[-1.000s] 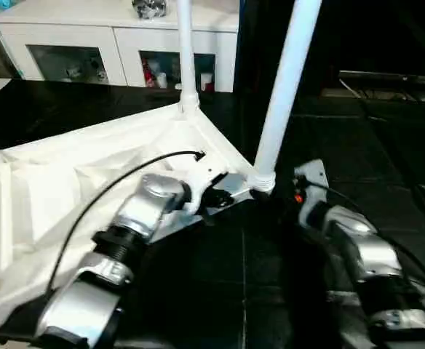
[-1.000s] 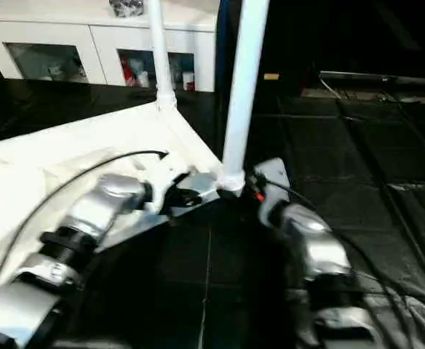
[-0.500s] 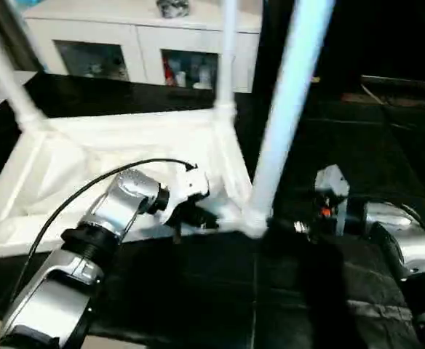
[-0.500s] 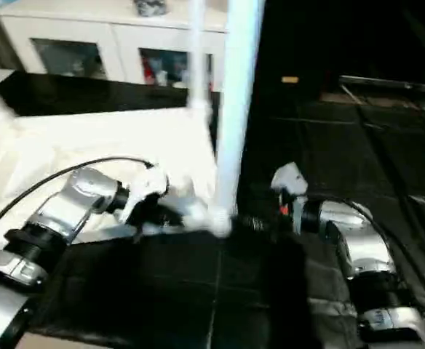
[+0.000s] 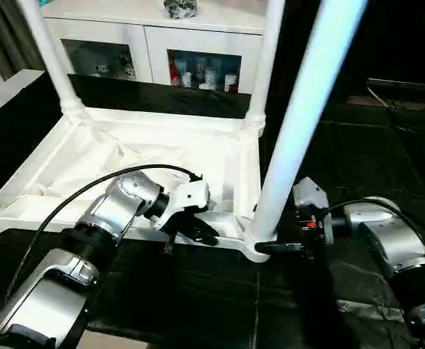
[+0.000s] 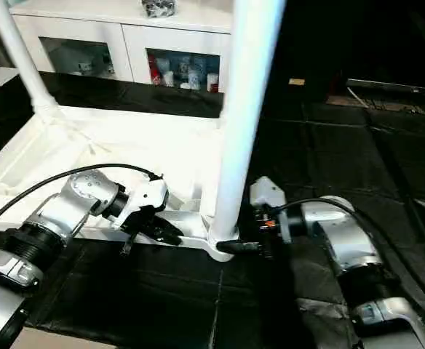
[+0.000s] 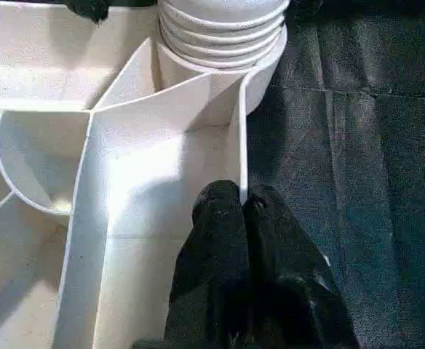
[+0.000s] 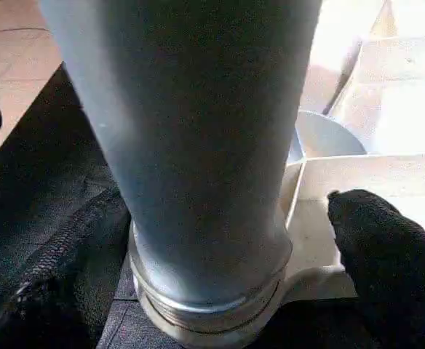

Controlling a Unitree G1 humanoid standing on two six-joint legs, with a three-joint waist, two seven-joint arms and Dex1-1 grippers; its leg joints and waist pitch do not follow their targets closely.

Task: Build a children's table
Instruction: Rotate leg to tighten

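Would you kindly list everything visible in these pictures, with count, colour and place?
table top: one, white, upside down on the dark floor, ribbed underside up
legs: three standing in corner sockets, white; the near-left socket is cut off at the picture's edge
cabinet: one, white, glass doors, behind the table
floor mat: black, under everything
left gripper: one, black jaws shut, at the top's near rim
right gripper: one, black jaws open around the nearest leg's base

Left pincer (image 5: 201,234) pinched closed; right pincer (image 5: 271,248) spread wide.
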